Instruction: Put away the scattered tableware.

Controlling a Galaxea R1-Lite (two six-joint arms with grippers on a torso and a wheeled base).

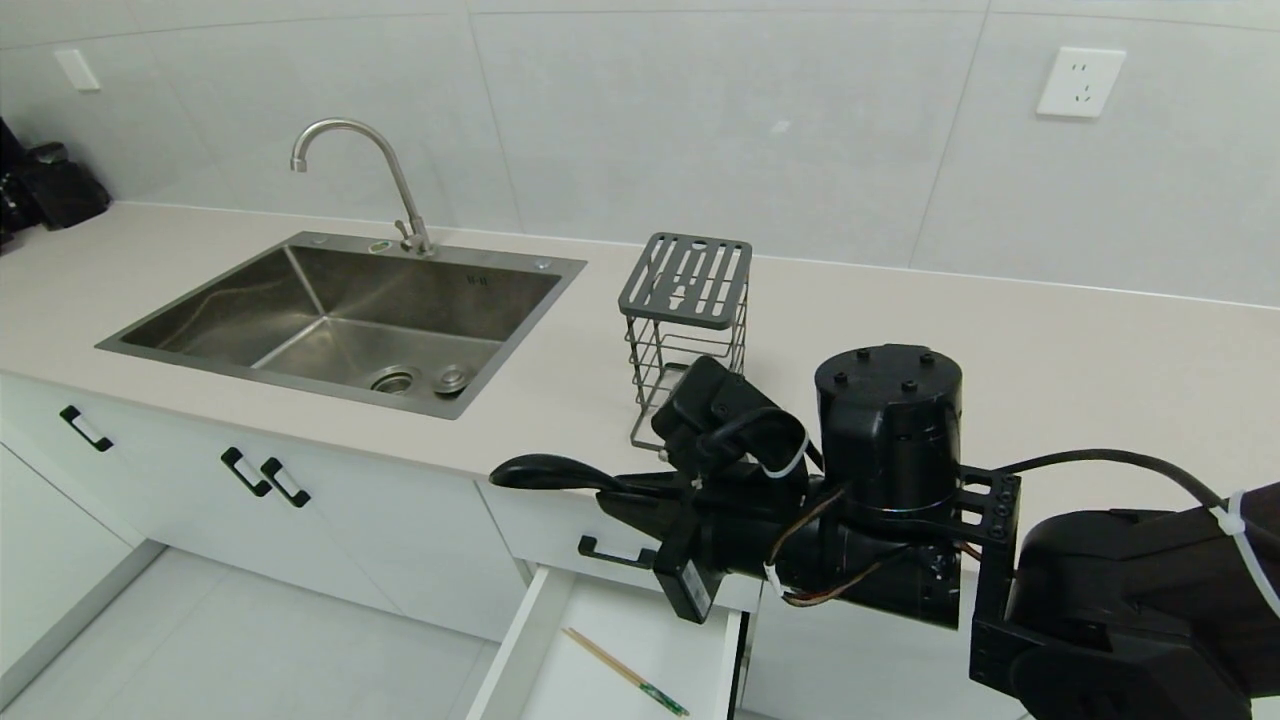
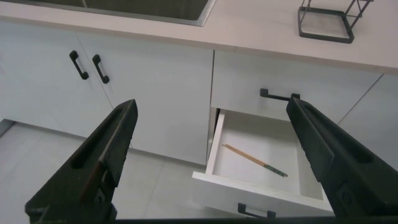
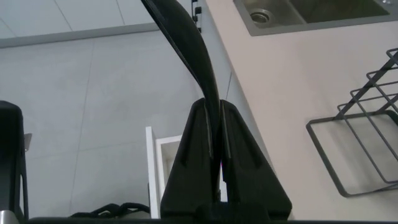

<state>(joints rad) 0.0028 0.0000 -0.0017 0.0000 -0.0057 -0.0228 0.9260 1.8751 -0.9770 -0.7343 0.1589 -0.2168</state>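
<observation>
Clamping a black spoon [image 1: 540, 472] by its handle, the right gripper [image 1: 640, 490] holds it level at the near edge of the counter [image 1: 1000, 340], in front of the wire rack [image 1: 685, 320] and above the open drawer [image 1: 520, 640], where a pair of chopsticks lies. The left gripper [image 2: 210, 106] hangs spread wide and empty, facing that drawer. The spoon juts well left of the jaws; lowered carelessly, it could strike the drawer's wall, twist loose and drop to the floor.

white tiled wall [image 1: 700, 100], pale counter [image 1: 1050, 350], grey floor [image 1: 250, 650]
</observation>
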